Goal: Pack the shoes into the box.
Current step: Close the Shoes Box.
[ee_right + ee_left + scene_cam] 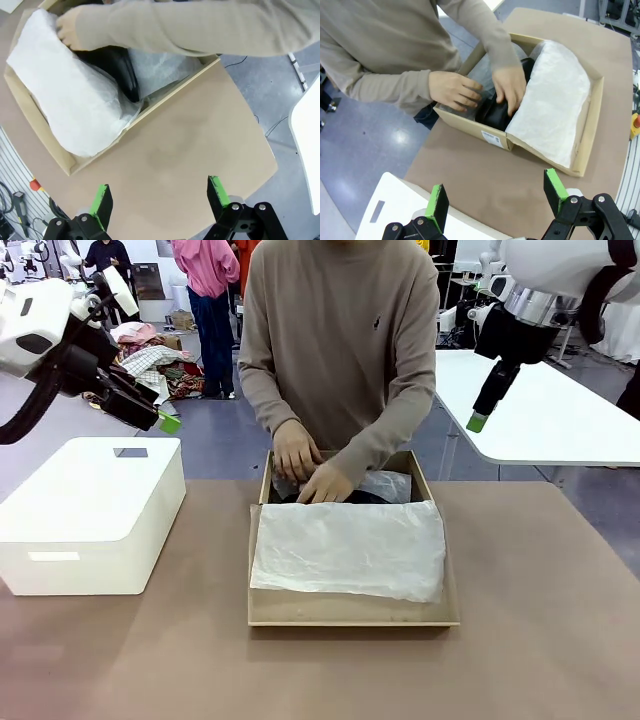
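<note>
The tan cardboard shoebox [350, 612] stands on the brown table [540, 640], near a white plastic container [90, 515]. The glossy black shoes [492, 112] lie in its far end, partly under white tissue paper [348, 548]. There a person lays one hand [296, 448] on the wrapping and the other hand [326, 484] on the shoes. The left gripper [496, 194] and the right gripper [160, 191] hang above the table, each with jaws wide apart and holding nothing.

- Robotics lab: a white left arm [40, 325] and right arm [560, 270] flank a brown counter [540, 640].
- Far right, a white counter [560, 420] on grey floor [210, 430]; far left, heaped clothes [150, 360], with a person standing [208, 290] beyond.
- A red emergency-stop button [635, 121] sits beside the brown counter's edge.
</note>
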You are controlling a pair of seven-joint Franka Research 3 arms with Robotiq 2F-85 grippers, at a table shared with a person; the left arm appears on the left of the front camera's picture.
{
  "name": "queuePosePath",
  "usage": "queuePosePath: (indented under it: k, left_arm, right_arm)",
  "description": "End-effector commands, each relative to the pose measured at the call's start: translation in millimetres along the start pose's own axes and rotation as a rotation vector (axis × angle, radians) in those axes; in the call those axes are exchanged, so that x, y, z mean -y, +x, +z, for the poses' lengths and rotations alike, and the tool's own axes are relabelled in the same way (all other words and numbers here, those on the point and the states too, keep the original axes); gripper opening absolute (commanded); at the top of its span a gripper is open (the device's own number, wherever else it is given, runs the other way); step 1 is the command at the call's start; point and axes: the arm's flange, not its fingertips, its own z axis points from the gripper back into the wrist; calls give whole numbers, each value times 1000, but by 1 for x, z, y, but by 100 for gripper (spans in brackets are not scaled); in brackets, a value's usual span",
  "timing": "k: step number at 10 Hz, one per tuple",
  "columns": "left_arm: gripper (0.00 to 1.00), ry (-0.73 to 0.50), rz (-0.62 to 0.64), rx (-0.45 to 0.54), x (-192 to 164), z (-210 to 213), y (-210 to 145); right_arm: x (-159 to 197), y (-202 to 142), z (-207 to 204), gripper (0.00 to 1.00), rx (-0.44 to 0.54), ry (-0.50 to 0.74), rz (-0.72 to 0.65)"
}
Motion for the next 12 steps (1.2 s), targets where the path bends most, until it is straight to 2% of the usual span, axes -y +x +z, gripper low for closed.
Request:
queuePosePath:
  k: [1, 3, 5, 8, 9, 12]
  left_arm:
    - [100, -16, -8, 14, -1, 0, -1]
    - [100, -16, -8, 14, -1, 0, -1]
    - [100, -16, -8, 14, -1, 0, -1]
    - [100, -16, -8, 14, -1, 0, -1]
    - [100, -16, -8, 14, -1, 0, -1]
    - [100, -16, -8, 14, -1, 0, -1]
  right_arm:
    - [8, -7, 2, 100, 42, 31, 60]
    - [27, -29, 5, 100, 112, 82, 197]
    - [44, -46, 5, 100, 168, 204, 320]
    - [58, -62, -3, 100, 235, 249, 578]
    - [63, -65, -7, 88, 252, 252, 617]
    - [69, -67, -16, 29, 224, 267, 634]
